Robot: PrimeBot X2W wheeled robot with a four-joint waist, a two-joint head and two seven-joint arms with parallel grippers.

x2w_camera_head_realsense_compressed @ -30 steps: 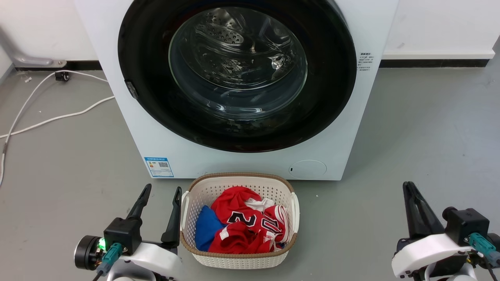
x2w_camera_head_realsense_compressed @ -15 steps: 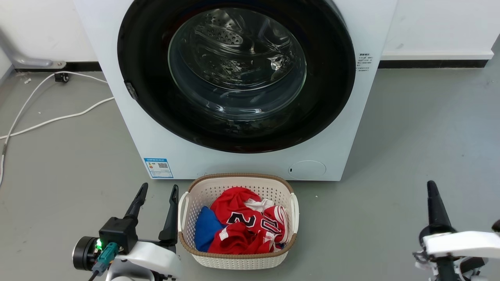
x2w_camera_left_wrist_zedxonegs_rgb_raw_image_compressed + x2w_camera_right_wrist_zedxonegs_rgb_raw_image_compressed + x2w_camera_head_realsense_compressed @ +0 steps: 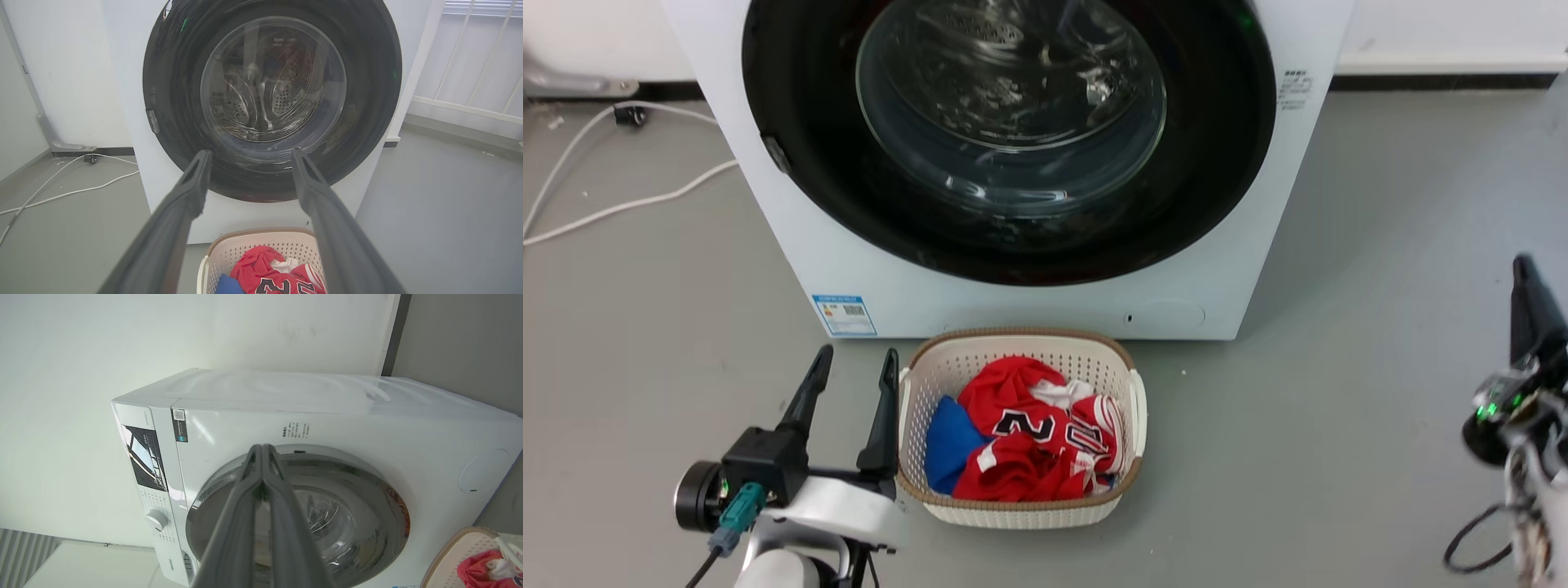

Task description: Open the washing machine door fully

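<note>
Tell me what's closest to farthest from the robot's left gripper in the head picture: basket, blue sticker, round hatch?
1. Basket: beside the left gripper, on its right.
2. Blue sticker: just ahead, low on the washer.
3. Round hatch: past the basket, farther right.

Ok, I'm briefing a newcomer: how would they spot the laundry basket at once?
Find the white washing machine with its round black door. On the grey floor before it sits a cream perforated basket with a brown rim; it alone holds red and blue clothes.

Basket (image 3: 1021,513) holds red jersey (image 3: 1013,408), blue cloth (image 3: 943,453); white cable (image 3: 621,204) on floor (image 3: 1339,327).
</note>
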